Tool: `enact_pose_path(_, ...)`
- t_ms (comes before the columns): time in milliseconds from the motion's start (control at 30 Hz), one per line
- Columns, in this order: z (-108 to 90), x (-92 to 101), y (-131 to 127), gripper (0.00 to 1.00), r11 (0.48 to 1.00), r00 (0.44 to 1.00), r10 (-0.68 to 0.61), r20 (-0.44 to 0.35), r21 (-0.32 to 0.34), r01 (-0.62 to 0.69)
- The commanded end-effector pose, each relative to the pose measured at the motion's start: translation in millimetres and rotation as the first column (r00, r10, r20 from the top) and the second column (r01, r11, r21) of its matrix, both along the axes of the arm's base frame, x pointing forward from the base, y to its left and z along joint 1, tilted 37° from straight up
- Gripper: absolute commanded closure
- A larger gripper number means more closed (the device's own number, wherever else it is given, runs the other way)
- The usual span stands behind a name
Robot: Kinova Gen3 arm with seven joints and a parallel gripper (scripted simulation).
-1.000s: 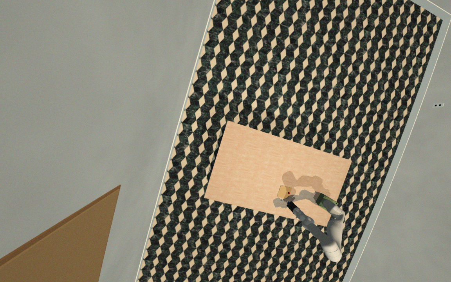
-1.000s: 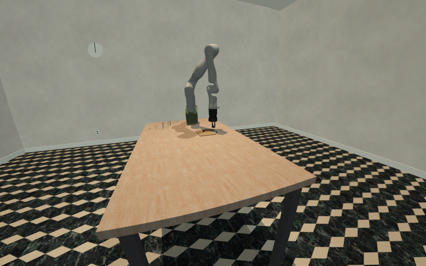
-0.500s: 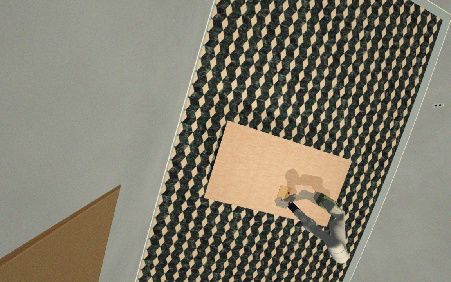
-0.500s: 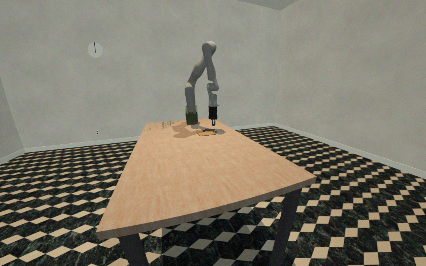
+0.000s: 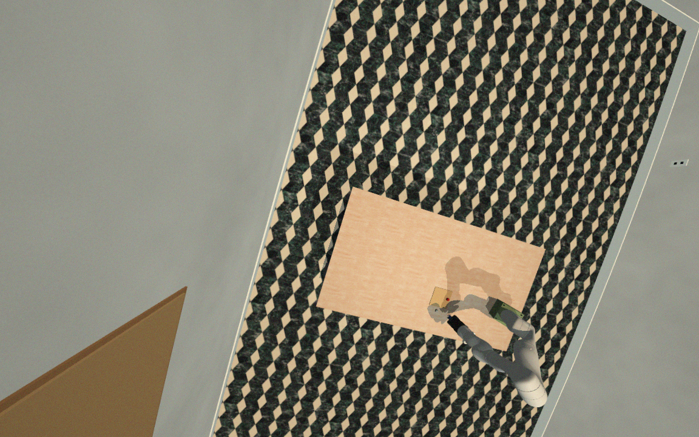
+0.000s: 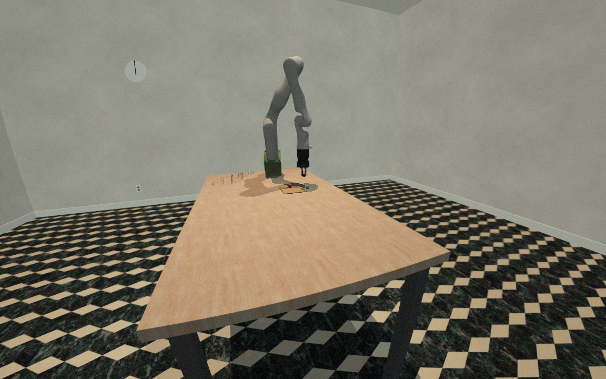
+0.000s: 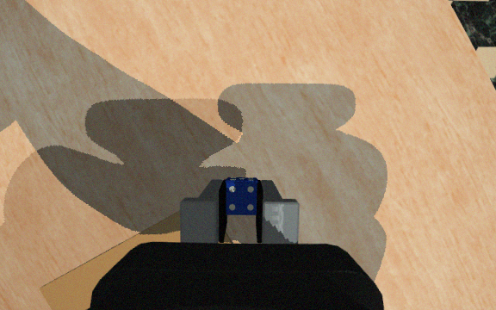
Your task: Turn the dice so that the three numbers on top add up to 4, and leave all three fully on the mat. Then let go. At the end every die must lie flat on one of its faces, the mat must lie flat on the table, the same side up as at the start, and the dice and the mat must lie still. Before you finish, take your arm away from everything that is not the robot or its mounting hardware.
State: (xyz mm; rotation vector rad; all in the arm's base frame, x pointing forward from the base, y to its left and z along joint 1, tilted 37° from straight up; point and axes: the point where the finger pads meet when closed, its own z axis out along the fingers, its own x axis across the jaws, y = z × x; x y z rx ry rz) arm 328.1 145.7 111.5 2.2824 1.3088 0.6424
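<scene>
My gripper (image 5: 448, 317) (image 6: 303, 172) (image 7: 241, 201) is shut on the blue die (image 7: 241, 198) (image 6: 303, 176) and holds it above the table, beside the mat. The die's four-pip face shows in the wrist view; a second face is only a thin strip. The tan mat (image 5: 438, 295) (image 6: 291, 190) (image 7: 73, 275) lies flat, partly behind the gripper in the wrist view. A red die (image 5: 448, 299) (image 6: 289, 186) rests on the mat; its number is too small to read. A small greyish thing (image 5: 436, 310) (image 6: 307, 187), perhaps the third die, lies in shadow near the mat's edge; I cannot tell if it is on it.
The wooden table (image 5: 384, 244) (image 6: 267, 245) (image 7: 338, 43) bears the green robot base (image 5: 505, 311) (image 6: 272, 167). The arm's shadows fall across the table and part of the mat. The table's edge shows at the upper right of the wrist view.
</scene>
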Motion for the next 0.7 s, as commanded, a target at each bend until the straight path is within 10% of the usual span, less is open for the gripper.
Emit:
enact_pose_path(0, 2.9, -0.9, 4.6, 0.66, 1.0, 1.0, 0.007, 0.001, 0.009, -0.007)
enact_pose_path(667, 20.6, -13.8, 7.3, 0.66, 1.0, 1.0, 0.007, 0.001, 0.009, -0.007)
